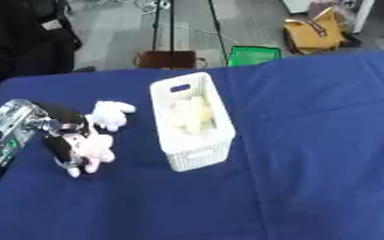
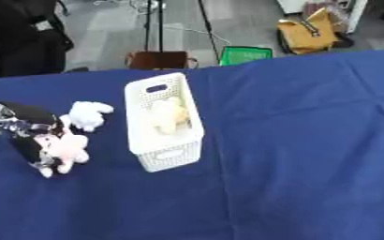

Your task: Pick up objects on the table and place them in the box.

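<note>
The left robot hand point(image 1: 64, 140) is closing round a pink toy point(image 1: 95, 151) left of the box point(image 1: 191, 124). Next, it is probably needing lifting rightward over the rim.

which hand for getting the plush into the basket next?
Left. The left hand is already on the pink-and-white plush, left of the white basket. No right hand shows in either view. A second white plush lies just beyond.
</note>
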You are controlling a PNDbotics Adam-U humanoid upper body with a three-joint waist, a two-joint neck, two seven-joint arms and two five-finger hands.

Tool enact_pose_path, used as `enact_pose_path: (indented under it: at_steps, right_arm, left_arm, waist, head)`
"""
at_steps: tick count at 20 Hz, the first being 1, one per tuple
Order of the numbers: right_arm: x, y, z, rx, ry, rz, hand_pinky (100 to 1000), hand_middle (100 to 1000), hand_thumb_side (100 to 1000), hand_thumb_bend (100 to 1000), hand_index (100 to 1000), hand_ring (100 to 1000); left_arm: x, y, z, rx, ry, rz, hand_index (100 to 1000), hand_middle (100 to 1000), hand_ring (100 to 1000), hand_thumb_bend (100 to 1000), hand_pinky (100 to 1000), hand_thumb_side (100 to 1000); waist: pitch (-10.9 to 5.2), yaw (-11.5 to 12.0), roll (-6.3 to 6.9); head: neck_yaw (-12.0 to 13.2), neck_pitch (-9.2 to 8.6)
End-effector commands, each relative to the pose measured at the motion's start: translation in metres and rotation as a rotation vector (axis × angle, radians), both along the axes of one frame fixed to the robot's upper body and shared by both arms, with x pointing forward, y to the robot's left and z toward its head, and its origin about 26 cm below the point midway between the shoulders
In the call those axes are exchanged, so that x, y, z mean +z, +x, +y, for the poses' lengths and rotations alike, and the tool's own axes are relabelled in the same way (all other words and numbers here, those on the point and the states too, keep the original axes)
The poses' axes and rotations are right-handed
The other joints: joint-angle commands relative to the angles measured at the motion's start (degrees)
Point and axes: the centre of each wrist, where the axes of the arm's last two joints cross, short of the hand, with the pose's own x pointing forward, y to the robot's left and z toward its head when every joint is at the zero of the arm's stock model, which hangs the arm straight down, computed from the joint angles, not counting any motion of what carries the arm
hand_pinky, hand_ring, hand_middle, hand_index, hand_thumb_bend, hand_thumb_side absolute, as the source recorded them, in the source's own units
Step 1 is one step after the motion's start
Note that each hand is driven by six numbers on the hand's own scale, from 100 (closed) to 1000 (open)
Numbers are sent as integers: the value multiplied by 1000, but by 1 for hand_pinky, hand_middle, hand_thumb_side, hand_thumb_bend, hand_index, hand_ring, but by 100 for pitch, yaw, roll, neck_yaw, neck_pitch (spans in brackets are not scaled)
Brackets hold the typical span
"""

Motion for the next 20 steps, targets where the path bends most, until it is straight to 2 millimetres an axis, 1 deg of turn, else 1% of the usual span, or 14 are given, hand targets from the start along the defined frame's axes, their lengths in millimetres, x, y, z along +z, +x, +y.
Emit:
enact_pose_path:
  at_steps: [1,2,8,15,20]
  right_arm:
    - [7,-3,0,17,-10,-49,725,576,826,100,732,623]
    - [7,-3,0,17,-10,-48,725,576,825,100,732,624]
    - [6,-4,-1,16,-11,-47,726,577,825,100,732,624]
    - [6,-4,-1,16,-11,-44,726,577,826,100,732,624]
    - [5,-4,-1,17,-12,-41,726,577,826,100,732,625]
  left_arm:
    - [27,-3,8,-34,65,16,630,707,773,300,722,549]
    - [29,-3,7,-35,64,11,621,706,771,285,720,547]
    - [40,-5,6,-38,65,-8,608,702,766,261,717,543]
    - [58,-12,4,-50,57,-27,612,706,768,275,718,524]
    - [79,-19,-1,-71,35,-61,609,709,767,256,719,529]
  waist:
    - [-123,9,-25]
    - [-126,10,-24]
    - [-146,19,-20]
    - [-171,35,-10]
    - [-196,40,-6]
  head:
    - [-12,-25]
    - [-12,-23]
    - [-19,-10]
    - [-24,28]
    - [-43,37]
